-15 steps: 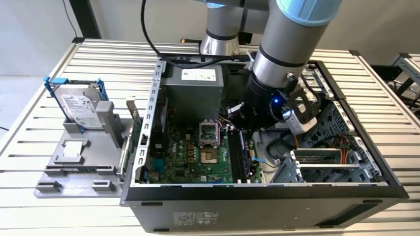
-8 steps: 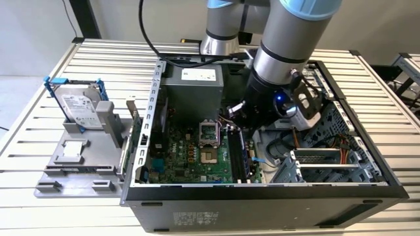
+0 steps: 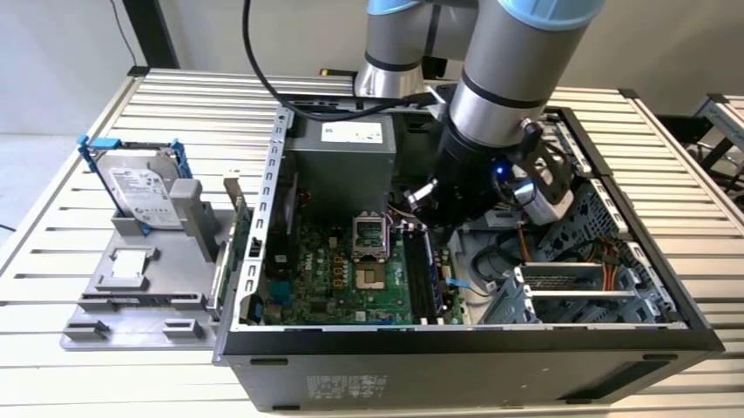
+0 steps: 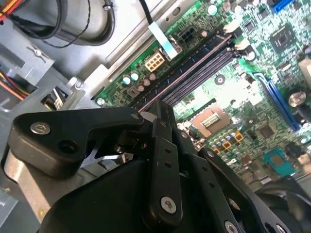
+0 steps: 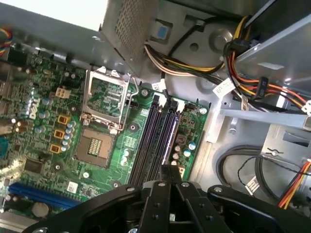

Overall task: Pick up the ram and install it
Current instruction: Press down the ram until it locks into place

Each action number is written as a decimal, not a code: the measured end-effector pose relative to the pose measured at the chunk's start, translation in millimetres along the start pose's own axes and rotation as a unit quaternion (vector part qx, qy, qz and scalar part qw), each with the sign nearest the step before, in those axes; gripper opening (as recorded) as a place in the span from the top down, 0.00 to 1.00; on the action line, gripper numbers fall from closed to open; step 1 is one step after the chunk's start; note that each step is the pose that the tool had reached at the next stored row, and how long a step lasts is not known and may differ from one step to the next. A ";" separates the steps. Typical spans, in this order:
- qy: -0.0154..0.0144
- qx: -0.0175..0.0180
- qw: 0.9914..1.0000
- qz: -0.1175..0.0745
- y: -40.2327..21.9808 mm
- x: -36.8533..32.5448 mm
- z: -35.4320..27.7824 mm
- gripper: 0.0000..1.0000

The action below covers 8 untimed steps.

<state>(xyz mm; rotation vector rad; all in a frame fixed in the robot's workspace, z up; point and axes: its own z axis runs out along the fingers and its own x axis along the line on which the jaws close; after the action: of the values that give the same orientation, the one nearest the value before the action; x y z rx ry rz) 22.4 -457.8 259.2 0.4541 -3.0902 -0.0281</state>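
Ram at the slot, insertion step

The closed gripper (image 4: 158, 114) is over one end of the ram (image 4: 194, 65), which stands along the motherboard slots (image 5: 153, 141) (apparently not seated); seating likely calls for straight, even pressure.

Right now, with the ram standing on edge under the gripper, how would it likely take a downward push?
The ram looks like a thin board on edge, so it is probably stiff lengthwise yet apt to tilt sideways if pressed off-centre. Lined up with the motherboard slots, it likely won't slide.
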 end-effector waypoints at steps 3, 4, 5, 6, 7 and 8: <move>-0.002 0.001 1.000 -0.021 0.0 0.0 -0.6 1.00; -0.003 0.001 1.000 -0.029 0.0 0.0 -0.8 1.00; -0.003 0.002 0.999 -0.036 0.0 0.0 -1.1 1.00; -0.004 0.002 0.999 -0.044 0.0 0.0 -1.3 1.00; -0.005 0.003 0.999 -0.051 0.0 0.0 -1.6 1.00; -0.005 0.003 0.998 -0.058 0.0 0.0 -1.9 1.00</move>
<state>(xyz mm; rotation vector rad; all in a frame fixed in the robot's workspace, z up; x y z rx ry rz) 22.4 -457.8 261.1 0.6364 -3.0707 -0.0233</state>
